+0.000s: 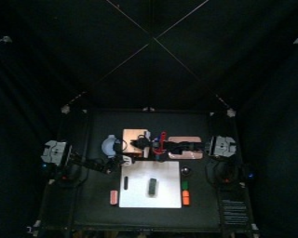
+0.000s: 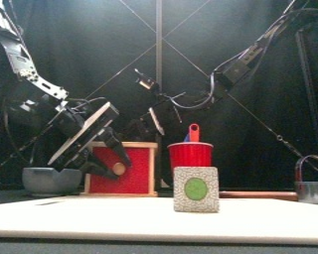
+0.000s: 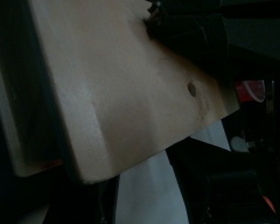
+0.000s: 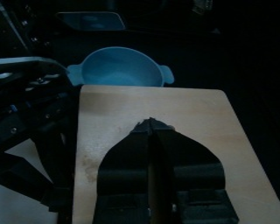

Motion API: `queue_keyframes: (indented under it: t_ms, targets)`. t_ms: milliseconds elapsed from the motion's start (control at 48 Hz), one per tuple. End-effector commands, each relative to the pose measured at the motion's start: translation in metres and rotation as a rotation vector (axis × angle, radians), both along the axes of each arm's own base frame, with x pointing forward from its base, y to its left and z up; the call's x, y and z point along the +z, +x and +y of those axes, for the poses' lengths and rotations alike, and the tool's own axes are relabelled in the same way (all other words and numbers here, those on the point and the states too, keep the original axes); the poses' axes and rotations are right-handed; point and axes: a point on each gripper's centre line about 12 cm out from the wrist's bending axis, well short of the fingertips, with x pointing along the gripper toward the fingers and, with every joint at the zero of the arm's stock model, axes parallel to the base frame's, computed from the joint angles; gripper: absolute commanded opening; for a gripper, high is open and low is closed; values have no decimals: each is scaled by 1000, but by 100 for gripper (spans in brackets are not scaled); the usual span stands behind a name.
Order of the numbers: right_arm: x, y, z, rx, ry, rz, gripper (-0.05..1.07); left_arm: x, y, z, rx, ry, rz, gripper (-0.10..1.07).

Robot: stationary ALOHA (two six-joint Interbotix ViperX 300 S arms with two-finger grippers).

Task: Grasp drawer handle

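A wooden drawer box (image 2: 122, 169) with a red front stands left of the middle, and its pale top (image 1: 137, 132) shows from above. My left gripper (image 2: 103, 147) hangs right at the red front, jaws apart. One dark finger (image 2: 115, 157) lies right beside the drawer handle, a round wooden knob. The left wrist view is filled by the box's wooden top (image 3: 108, 96) with a small round mark. My right gripper (image 4: 150, 131) rests shut on the box's wooden top (image 4: 206, 131).
A blue-grey bowl (image 2: 49, 180) sits left of the box, also seen as a bowl (image 4: 119, 68). A red cup (image 2: 191, 156) and a small speckled block with a green oval (image 2: 195, 189) stand in front. A padlock-like object (image 2: 312, 183) is at the far right.
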Motion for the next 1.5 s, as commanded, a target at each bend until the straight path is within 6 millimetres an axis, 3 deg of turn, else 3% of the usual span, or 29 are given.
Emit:
queue_keyframes:
  t_ms: [0,146,354,646,1188,1479]
  targets:
    - [7,1,0,-3,-3,-4,4,14,1,5,22,-7,-46,78]
    - [6,1,0,-4,-1,3,4,22,-2,5,44,-52,-91,78]
    - [6,1,0,-3,-4,5,4,10,-8,5,78,-96,-92,78]
    - [4,2,0,-3,-3,8,4,3,0,4,64,-86,-81,77]
    - [0,4,0,-2,0,13,4,1,1,3,59,-81,-73,76]
    - [-1,3,1,-4,3,26,4,0,0,3,57,-81,-69,69]
